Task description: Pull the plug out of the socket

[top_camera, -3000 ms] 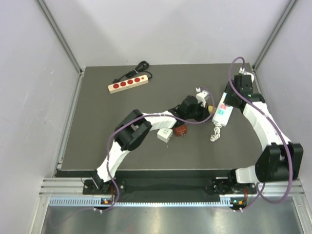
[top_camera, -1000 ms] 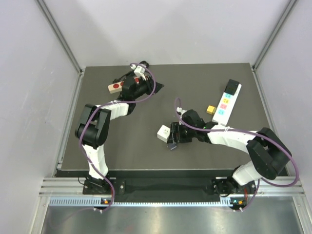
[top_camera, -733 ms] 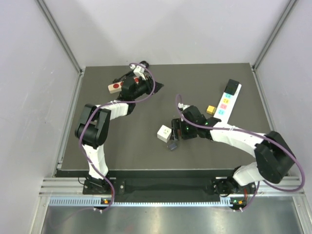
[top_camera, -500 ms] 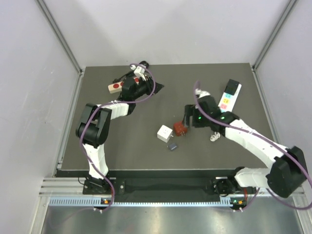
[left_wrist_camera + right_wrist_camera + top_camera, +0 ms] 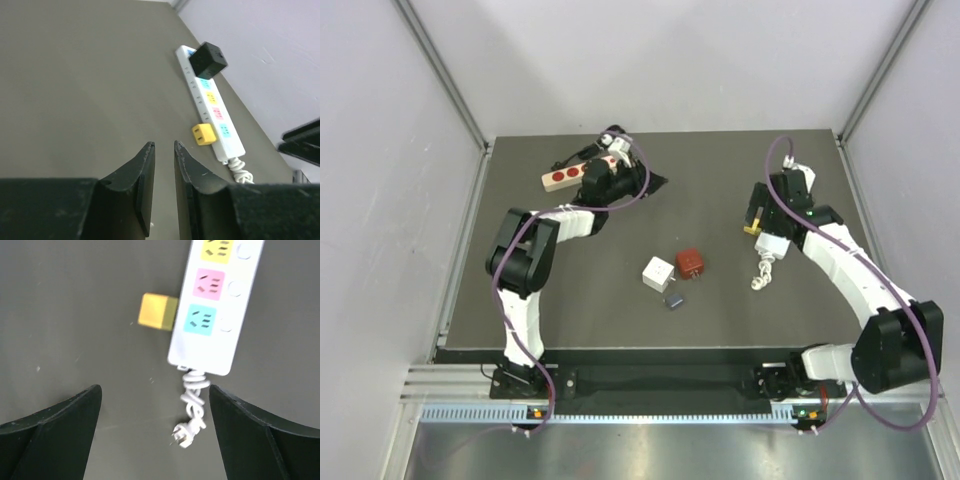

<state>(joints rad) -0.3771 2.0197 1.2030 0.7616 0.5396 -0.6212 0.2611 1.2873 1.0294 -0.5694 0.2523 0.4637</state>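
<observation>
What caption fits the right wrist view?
Open right tool facing the strip, a yellow plug beside it, cord coiled at its end.

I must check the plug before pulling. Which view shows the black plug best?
The left wrist view: the black plug sits unhidden on the white power strip. From above, the right arm hides it; the right wrist view misses it.
</observation>
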